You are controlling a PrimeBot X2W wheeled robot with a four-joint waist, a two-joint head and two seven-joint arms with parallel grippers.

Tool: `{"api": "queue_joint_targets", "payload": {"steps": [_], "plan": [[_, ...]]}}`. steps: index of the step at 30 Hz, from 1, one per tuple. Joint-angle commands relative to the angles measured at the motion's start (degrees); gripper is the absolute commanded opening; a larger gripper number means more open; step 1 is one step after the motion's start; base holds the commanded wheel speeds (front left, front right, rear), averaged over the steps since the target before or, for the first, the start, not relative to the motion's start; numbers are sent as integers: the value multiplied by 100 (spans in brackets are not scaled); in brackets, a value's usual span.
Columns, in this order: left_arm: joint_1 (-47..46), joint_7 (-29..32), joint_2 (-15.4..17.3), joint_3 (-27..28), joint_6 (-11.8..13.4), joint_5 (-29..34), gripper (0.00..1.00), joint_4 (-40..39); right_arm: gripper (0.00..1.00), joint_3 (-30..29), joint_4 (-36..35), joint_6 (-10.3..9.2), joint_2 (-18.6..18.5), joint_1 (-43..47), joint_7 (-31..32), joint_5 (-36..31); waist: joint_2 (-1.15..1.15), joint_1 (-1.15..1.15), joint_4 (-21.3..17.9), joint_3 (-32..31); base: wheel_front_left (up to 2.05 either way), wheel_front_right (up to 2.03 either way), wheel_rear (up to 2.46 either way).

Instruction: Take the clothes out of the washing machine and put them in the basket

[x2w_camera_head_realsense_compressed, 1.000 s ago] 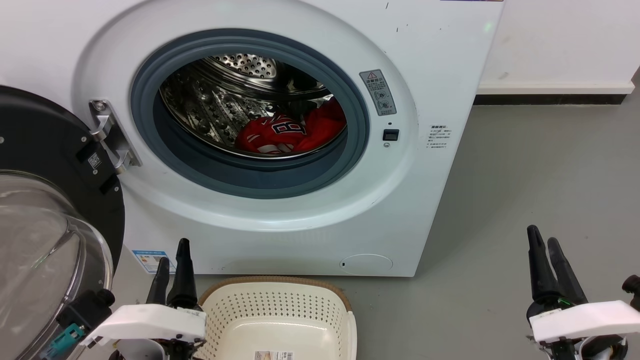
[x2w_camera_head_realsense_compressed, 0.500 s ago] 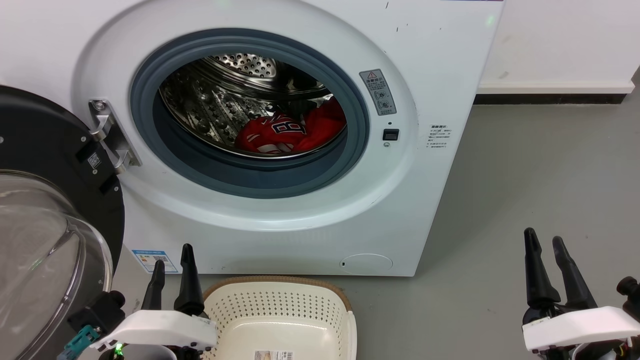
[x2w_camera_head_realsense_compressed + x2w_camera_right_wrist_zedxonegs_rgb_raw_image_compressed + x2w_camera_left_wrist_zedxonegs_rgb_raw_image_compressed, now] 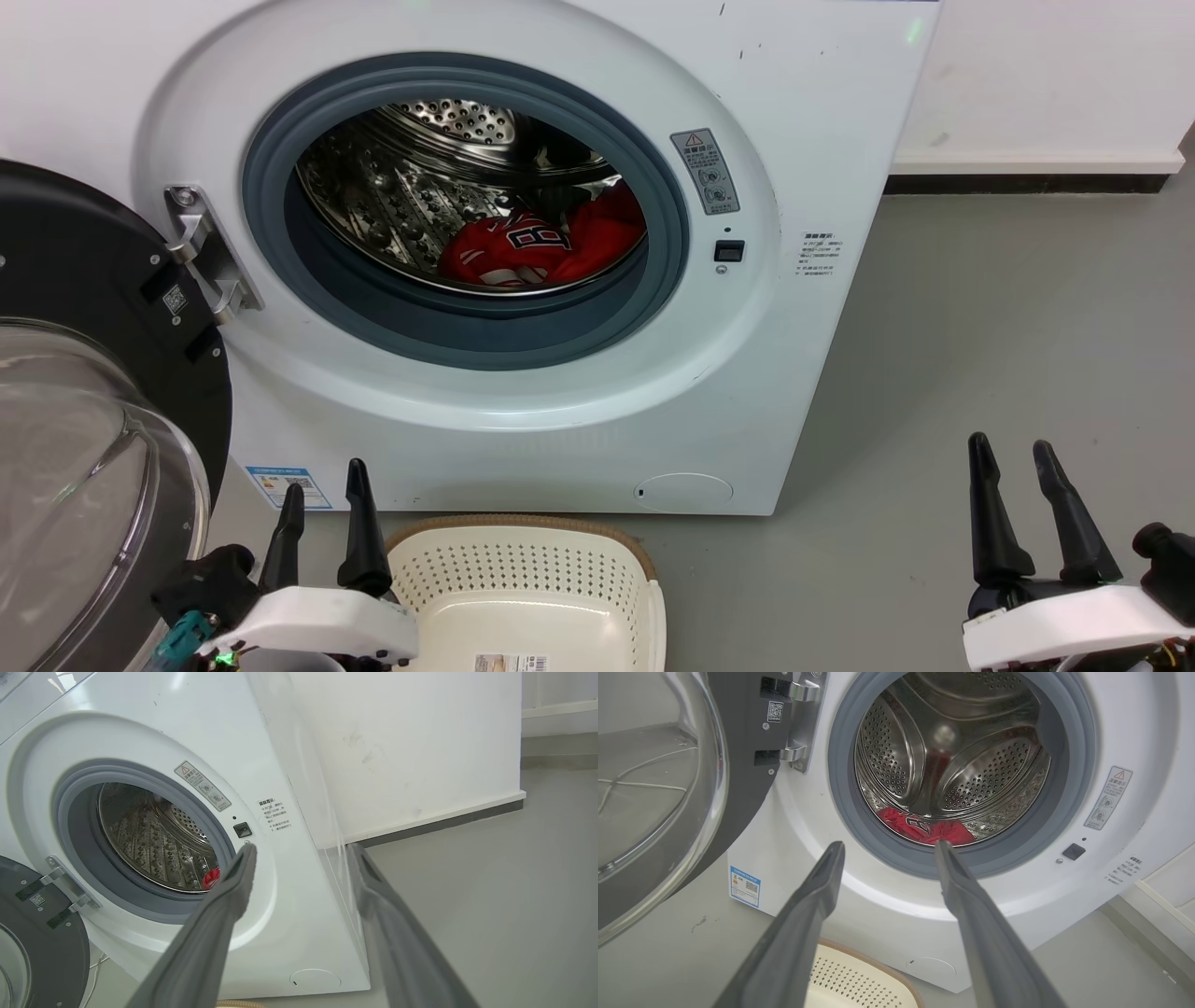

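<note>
**Floor and wall**

A smooth grey floor point(image 3: 980, 327) spreads to the right. Behind it stands a plain white wall point(image 3: 1046, 75), with a white skirting board point(image 3: 1027, 166) over a dark strip point(image 3: 1022, 185) at its foot. The wall carries a few faint smudges point(image 3: 353, 738).

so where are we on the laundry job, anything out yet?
Done: the door is swung open. In hand: nothing. The left pincer and right pincer are both open and empty, low in front of the washer, the left one beside the basket. Left: everything. The red clothes lie in the drum, and the basket holds no clothes.
</note>
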Motion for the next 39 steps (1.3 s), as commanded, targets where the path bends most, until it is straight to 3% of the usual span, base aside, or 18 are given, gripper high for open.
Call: {"api": "queue_joint_targets", "payload": {"steps": [1,39], "plan": [[17,-69,12,-30,38,211,100,-83,100,16,-89,0,-1,50,-79,-230,0,0,-1,1,0,0,0],[255,-526,14,-171,136,1839,100,17,100,67,-342,-1,3,352,-538,-2197,0,0,-7,43,0,0,0]]}}
